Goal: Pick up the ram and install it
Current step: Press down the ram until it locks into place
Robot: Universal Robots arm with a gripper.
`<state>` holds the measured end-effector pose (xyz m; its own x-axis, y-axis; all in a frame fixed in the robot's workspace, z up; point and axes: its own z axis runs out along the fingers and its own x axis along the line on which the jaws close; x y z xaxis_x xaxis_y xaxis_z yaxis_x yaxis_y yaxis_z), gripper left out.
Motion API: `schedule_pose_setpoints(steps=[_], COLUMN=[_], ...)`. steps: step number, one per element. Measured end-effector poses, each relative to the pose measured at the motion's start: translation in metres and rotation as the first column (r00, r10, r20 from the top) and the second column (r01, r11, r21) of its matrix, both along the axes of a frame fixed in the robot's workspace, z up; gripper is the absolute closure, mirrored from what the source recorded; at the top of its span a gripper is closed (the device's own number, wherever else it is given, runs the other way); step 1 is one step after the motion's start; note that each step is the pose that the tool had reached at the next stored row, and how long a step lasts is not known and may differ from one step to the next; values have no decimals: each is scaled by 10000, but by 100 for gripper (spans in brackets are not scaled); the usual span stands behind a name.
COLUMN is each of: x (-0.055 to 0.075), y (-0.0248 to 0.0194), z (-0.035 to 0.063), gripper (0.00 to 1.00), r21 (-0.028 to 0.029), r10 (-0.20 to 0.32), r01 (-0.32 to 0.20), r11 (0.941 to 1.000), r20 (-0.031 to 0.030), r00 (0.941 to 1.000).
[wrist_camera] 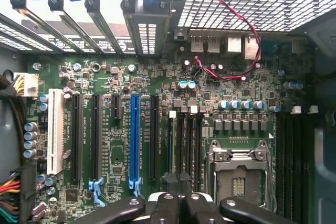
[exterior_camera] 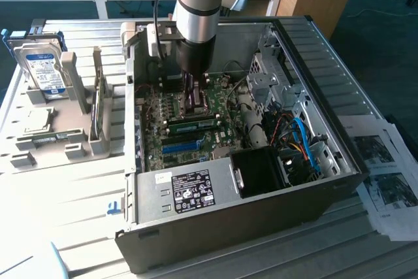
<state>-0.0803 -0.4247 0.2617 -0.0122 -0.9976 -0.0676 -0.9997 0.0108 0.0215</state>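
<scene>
Risk sits mostly in the middle of the exterior view. At its upper left a hard drive (exterior_camera: 44, 70) stands in a grey rack (exterior_camera: 78, 142) on the bench (exterior_camera: 59, 200), well apart from the work.

In the centre the open case (exterior_camera: 215, 191) lies on its side, and the arm (exterior_camera: 198, 4) reaches down into it. The claw (exterior_camera: 191, 108) is closed with nothing between its fingers, its tip just above the ram (exterior_camera: 193, 122), which lies lengthwise along a slot on the motherboard (exterior_camera: 163, 142). Whether the tip touches the stick cannot be told, nor whether both ends are fully down.

If the claw bears on the thin top edge off-centre, one end could seat and the other ride high. A tip that slides off could strike the board. The wrist view shows the closed claw (wrist_camera: 182, 205) beside the CPU socket (wrist_camera: 237, 174), which looks exposed.

Toward the right, loose cables (exterior_camera: 302, 145) lie near but clear of the arm.
</scene>
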Motion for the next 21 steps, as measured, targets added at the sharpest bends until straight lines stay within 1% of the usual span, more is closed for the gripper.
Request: schedule_pose_setpoints(steps=[3,11,21], x=[0,11,120], y=[0,-1,0], z=[19,21,20], gripper=[90,90,90], r21=[1,-2,-1], r10=[-1,2,0], r01=[1,-2,0], r11=[10000,10000,10000], r20=[0,-2,-4], r00=[10000,10000,10000])
